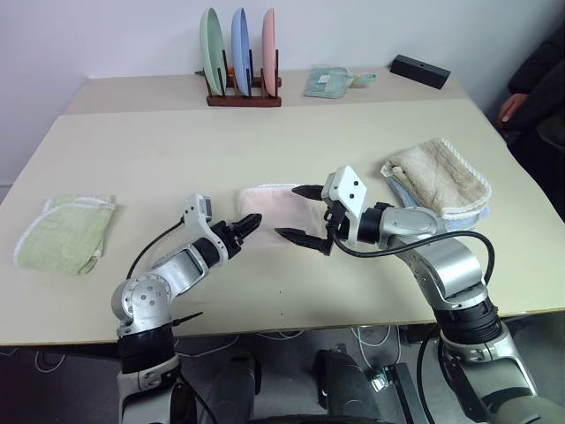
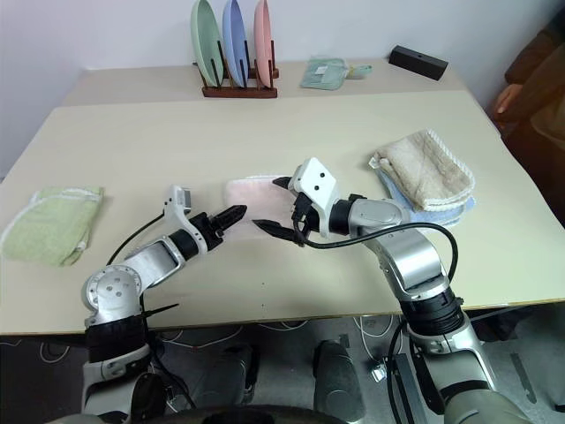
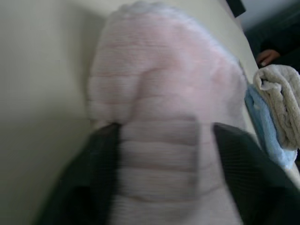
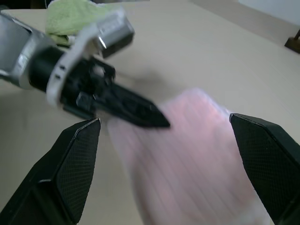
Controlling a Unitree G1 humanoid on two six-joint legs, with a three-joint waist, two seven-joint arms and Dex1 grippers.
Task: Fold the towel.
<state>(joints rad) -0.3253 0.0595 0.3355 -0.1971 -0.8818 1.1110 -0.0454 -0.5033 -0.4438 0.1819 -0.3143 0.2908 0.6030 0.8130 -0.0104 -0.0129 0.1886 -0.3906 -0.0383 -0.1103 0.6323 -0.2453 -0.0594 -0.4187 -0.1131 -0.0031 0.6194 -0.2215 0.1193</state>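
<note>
The pink towel [image 1: 269, 205] lies folded and flat near the middle of the bench [image 1: 265, 141], held by neither gripper. The left gripper [image 1: 248, 225] hovers at its 8 o'clock edge, jaws partly apart. The right gripper [image 1: 298, 212] hangs at its 3 o'clock edge, jaws spread wide and empty

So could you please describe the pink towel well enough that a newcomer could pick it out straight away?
Start at the long beige table and look at the middle of its near half. There, between a light green towel and a beige towel stacked on a blue one, lies the pink towel. It is the only pale pink fluffy cloth, folded small, and both robot arms point at it.
</note>
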